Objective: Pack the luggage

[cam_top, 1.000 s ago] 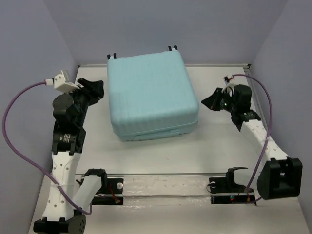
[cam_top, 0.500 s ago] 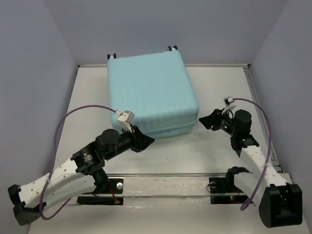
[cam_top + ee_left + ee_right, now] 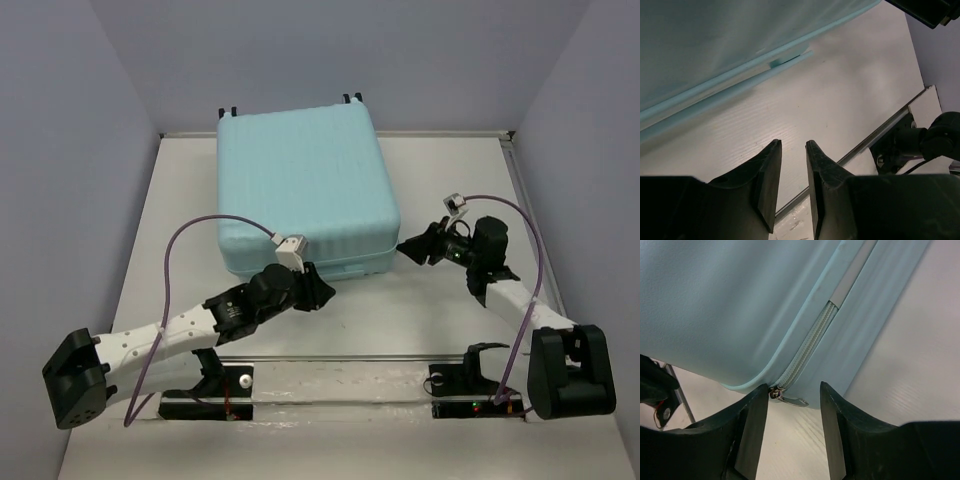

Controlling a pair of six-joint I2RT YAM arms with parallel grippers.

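On table (image 3: 450, 320): luggage (image 3: 305, 190), closed; shell probably stiff, slick, bulky. Best hold, I judge: zipper pull (image 3: 790, 400), ungripped between parted jaws of my right gripper (image 3: 793, 387). Left gripper (image 3: 792, 145) narrowly parted, empty.

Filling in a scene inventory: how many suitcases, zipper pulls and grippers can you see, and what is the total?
Suitcase: 1
Zipper pull: 1
Grippers: 2, the left gripper and the right gripper
Total: 4
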